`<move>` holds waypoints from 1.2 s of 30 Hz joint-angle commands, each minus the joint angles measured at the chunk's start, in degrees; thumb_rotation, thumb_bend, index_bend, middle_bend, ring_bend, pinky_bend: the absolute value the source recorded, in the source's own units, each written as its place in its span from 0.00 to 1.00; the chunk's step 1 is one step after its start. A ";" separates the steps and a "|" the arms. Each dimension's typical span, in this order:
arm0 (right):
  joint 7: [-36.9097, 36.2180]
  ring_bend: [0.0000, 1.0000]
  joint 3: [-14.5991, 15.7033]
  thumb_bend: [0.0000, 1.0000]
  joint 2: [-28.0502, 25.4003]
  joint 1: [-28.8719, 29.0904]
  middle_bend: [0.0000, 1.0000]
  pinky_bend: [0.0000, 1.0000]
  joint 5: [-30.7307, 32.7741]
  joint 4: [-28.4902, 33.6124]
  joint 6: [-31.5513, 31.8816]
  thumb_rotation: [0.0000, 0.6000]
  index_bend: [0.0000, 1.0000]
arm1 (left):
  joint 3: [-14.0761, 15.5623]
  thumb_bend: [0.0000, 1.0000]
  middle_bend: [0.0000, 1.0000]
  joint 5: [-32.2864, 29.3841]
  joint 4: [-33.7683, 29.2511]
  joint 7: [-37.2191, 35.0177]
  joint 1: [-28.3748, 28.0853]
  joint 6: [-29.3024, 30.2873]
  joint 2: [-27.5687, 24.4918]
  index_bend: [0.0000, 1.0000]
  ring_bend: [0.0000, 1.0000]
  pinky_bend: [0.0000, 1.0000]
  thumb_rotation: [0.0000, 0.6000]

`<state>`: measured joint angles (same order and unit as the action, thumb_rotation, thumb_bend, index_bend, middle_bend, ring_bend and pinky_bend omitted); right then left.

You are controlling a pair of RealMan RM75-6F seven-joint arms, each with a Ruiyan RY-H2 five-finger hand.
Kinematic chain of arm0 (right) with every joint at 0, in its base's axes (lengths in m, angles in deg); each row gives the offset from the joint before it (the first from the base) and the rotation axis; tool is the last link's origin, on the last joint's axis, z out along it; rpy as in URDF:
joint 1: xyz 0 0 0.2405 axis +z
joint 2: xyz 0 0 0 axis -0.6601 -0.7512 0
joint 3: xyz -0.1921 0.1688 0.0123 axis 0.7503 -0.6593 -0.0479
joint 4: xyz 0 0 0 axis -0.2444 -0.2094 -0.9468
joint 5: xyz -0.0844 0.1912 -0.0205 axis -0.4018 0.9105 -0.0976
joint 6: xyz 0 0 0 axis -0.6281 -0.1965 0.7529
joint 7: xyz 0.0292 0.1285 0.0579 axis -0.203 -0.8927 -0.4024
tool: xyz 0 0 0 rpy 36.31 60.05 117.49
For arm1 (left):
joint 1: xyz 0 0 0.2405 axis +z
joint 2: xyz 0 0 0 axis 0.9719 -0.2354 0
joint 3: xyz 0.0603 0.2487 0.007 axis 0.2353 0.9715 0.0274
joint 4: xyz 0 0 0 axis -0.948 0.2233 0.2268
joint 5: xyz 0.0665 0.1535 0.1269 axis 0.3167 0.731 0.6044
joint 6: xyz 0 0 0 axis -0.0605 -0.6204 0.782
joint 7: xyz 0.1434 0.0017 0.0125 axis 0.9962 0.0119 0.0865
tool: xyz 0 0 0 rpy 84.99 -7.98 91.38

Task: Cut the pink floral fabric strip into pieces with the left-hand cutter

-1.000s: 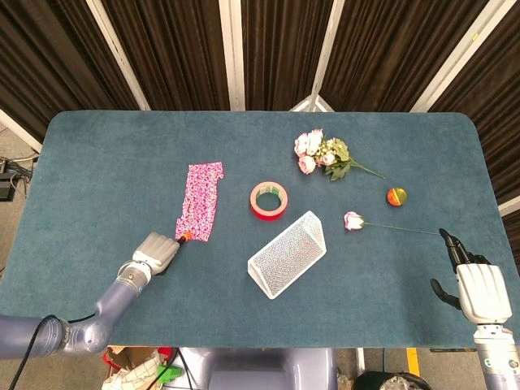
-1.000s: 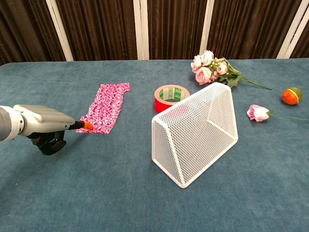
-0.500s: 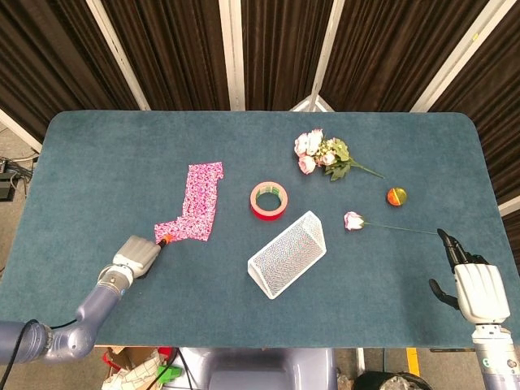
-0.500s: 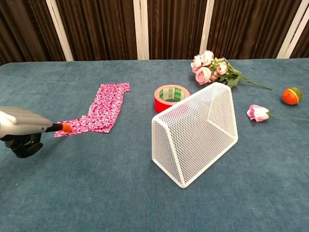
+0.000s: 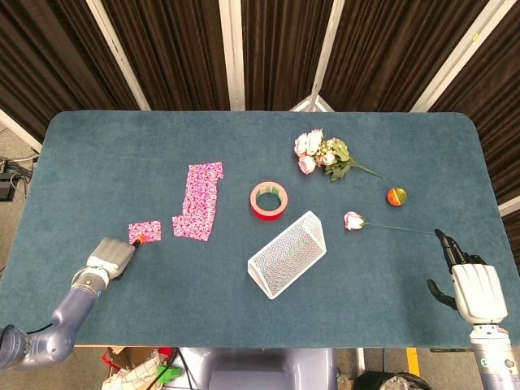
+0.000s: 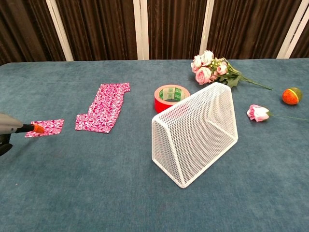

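Dragged leftward since a second ago, a small cut piece [image 5: 145,231] now lies apart from the pink floral fabric strip [image 5: 199,201] near the table's [image 5: 106,154] left side; from the head view, my left hand [image 5: 110,257] has one finger extended, its orange tip touching the piece, while my right hand [image 5: 470,284] rests idle at the near right edge, fingers loosely apart, holding nothing. From the chest view, the tip sits on the piece's left end and the left hand is nearly out of frame. My worry: the tip may snag the piece and carry it off the edge.
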<state>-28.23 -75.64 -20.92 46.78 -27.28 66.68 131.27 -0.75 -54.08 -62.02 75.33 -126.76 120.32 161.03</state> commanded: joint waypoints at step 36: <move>-0.33 0.45 -0.08 0.29 -0.08 -0.06 0.22 0.46 0.17 -0.03 0.12 1.00 0.00 | -7.81 0.91 0.83 4.07 -1.19 -8.13 -3.07 -5.96 -0.63 0.00 0.72 0.67 1.00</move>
<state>-28.58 -75.71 -21.00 46.72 -27.11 66.65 131.38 -8.06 -48.13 -64.11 66.32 -128.48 115.63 159.04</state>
